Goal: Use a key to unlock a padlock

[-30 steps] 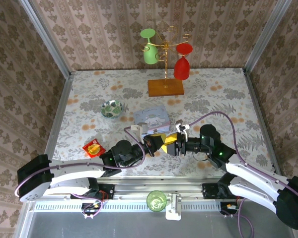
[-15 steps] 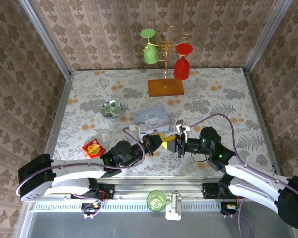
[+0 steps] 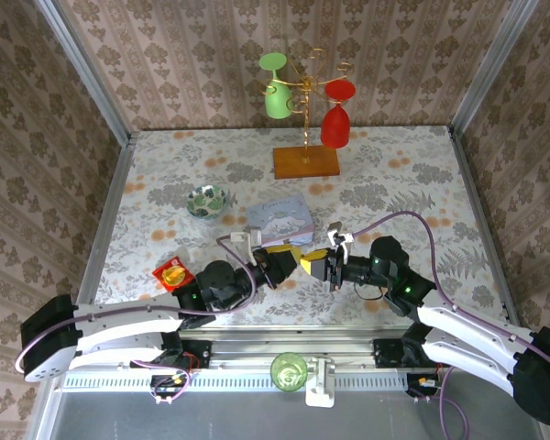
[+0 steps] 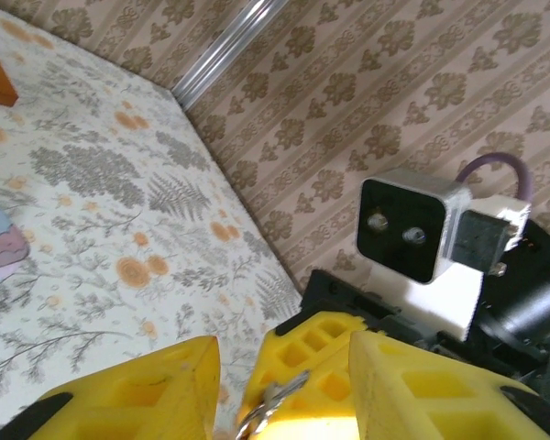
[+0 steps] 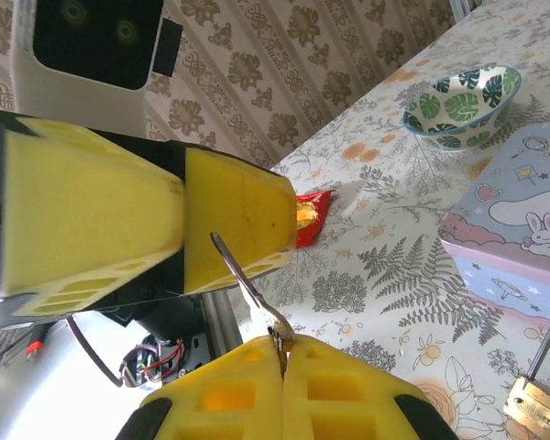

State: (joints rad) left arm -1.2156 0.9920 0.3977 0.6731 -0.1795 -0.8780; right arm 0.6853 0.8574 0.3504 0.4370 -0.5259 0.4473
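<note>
Hanging from the clasp of the pale blue tin [image 5: 522,229], the padlock [image 5: 534,403] is cut by the frame edge in your right wrist view, with its shackle pointing toward the tin. The tin's lid bears a cartoon rabbit. The print on the red-and-yellow packet [image 5: 310,209] is too small to read. Your right gripper [image 5: 282,353] is pinched closed on the key [image 5: 247,280], a thin silvery strip whose form is hard to make out, its tip against a left finger. Your left gripper [image 4: 277,362] has its fingers [image 4: 137,390] apart, with the right gripper's tip between them.
</note>
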